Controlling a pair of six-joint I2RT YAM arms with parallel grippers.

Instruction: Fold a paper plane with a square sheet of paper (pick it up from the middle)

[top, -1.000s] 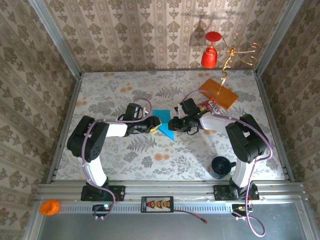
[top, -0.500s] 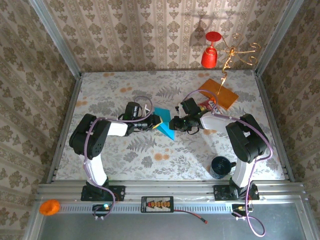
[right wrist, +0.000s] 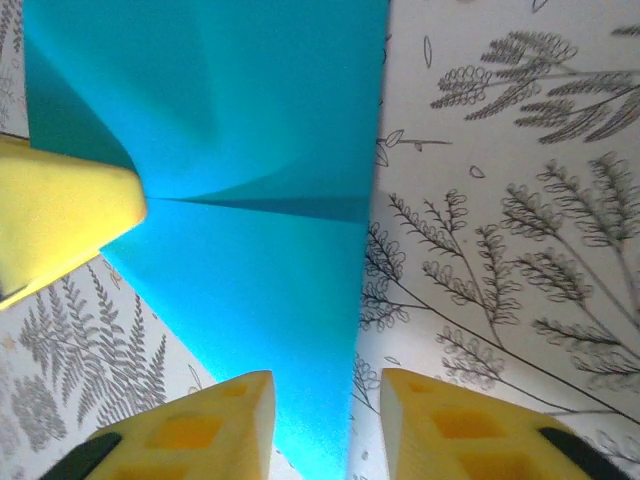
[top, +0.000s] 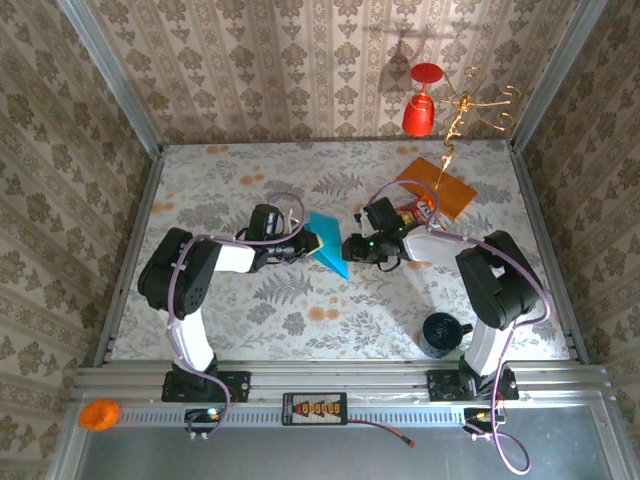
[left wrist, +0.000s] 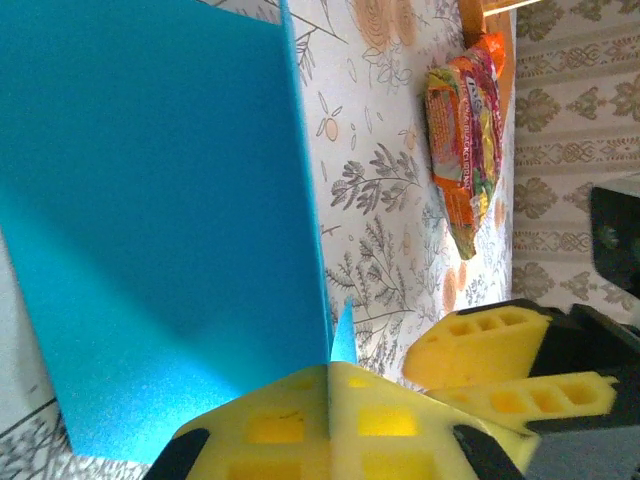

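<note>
The teal-blue square sheet of paper [top: 328, 246] is folded into a slim pointed paper plane shape at the middle of the table. My left gripper [top: 311, 243] is shut on its folded edge, and in the left wrist view the paper [left wrist: 150, 200] rises from the seam between the closed pads [left wrist: 330, 372]. My right gripper [top: 352, 248] stands open just right of the paper. In the right wrist view its yellow fingers [right wrist: 325, 425] flank the paper's near tip [right wrist: 250, 200] without pinching it. The left fingertip [right wrist: 60, 215] shows there at the left.
A red-and-yellow snack packet [top: 412, 213] and an orange card [top: 437, 183] lie behind the right arm. A dark cup [top: 440, 333] stands near the right base. A red glass [top: 422, 105] hangs on the back wall. An orange ball [top: 99, 413] rests on the front rail.
My left gripper has closed on the paper's fold. My right gripper has opened, let go and drawn slightly to the right. The paper has turned narrower and more upright.
</note>
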